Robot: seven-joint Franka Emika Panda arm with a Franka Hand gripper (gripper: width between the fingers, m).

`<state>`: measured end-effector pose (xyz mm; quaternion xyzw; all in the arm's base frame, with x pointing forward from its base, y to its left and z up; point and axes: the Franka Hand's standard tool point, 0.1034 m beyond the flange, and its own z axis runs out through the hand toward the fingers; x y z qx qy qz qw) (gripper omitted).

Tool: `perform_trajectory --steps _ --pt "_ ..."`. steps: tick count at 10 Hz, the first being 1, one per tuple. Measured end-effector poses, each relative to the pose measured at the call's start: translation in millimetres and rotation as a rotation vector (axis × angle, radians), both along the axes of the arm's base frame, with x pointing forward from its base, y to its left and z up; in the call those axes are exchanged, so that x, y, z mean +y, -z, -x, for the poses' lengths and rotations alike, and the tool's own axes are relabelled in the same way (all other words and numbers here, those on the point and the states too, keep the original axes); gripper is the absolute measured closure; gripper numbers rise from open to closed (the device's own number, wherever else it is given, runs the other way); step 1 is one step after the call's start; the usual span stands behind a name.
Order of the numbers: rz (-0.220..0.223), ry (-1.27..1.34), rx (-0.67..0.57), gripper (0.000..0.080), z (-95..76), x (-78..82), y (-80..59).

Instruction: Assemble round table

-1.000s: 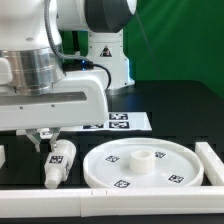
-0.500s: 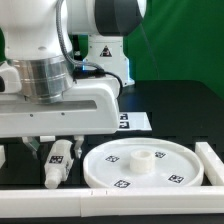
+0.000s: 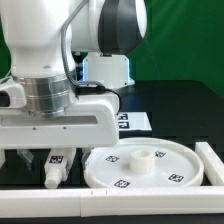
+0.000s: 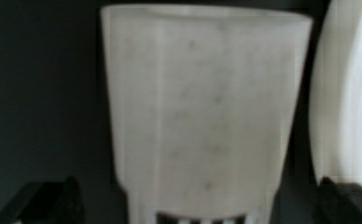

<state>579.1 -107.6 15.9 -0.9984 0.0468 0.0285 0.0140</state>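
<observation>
Black table, green backdrop behind. On the exterior view's left, your gripper hangs low over the post, which lies on its side. The jaws are spread wide, one finger on each side, neither touching it. Just beside it the disc lies flat, hub up. A white border bar flanks the far right.

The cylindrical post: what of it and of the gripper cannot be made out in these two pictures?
1. Exterior view: the gripper hides the far end of the cylindrical post; most of it shows.
2. Wrist view: the post is blurred, so no tag can be read.
3. Wrist view: the fingertips are dark, blurred and cut off by the picture edge.
</observation>
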Motion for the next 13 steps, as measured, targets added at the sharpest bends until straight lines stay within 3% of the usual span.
perform_trajectory --steps 4,5,6,7,8,9,11,13 --pt "0.000 0.000 0.001 0.0165 -0.1 0.3 0.1" --pt "0.000 0.000 0.001 0.0353 -0.1 0.3 0.2" --pt "0.000 0.000 0.001 0.0353 0.0 0.3 0.3" --pt "0.000 0.000 0.001 0.0488 0.0 0.3 0.3" --pt "-0.001 -0.009 0.000 0.0488 -0.2 0.1 -0.4" --pt "-0.004 -0.045 -0.008 0.0488 -0.2 1.0 -9.0" --pt "-0.009 -0.127 -0.048 0.0488 8.8 15.7 -52.2" --pt "0.005 -0.233 -0.090 0.0488 38.9 43.1 -66.5"
